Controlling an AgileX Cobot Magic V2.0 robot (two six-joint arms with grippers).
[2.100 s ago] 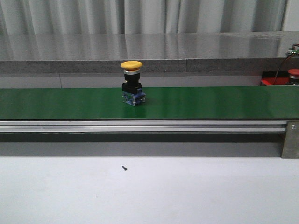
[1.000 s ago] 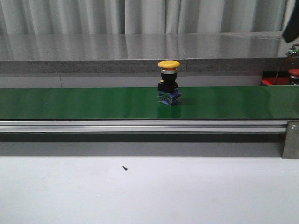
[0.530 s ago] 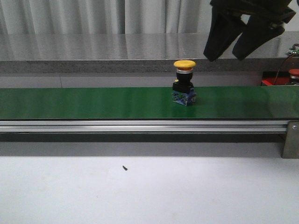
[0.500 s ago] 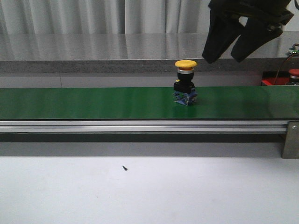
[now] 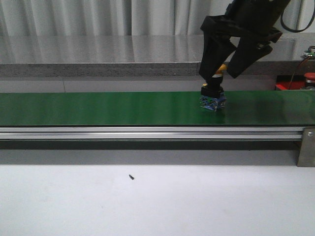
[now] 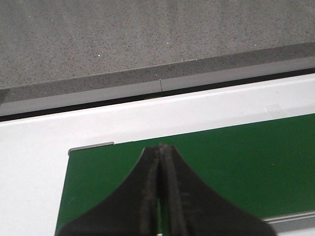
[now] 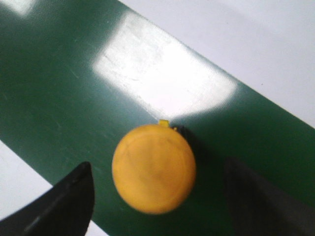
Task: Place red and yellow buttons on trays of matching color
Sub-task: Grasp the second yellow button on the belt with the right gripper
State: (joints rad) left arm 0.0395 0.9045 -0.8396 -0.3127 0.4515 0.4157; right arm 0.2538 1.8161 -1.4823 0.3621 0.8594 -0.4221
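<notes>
A yellow button [image 5: 212,94] with a dark body stands upright on the green belt [image 5: 98,108], right of centre. My right gripper [image 5: 218,76] hangs over it, open, one finger on each side of the yellow cap. In the right wrist view the round yellow cap [image 7: 153,175] lies between the two dark fingers [image 7: 69,201], with a gap on either side. A red button [image 5: 309,76] sits on the red tray [image 5: 284,86] at the far right edge. My left gripper [image 6: 160,147] is shut and empty over one end of the belt [image 6: 246,157]. No yellow tray is in view.
An aluminium rail [image 5: 147,132] runs along the belt's near side, with a bracket [image 5: 306,146] at its right end. Behind the belt stands a grey stone ledge [image 5: 98,54]. A small dark speck [image 5: 131,177] lies on the white table in front.
The yellow button has travelled to the right along the belt. My right gripper came in from the upper right and dropped down around the button's cap.
</notes>
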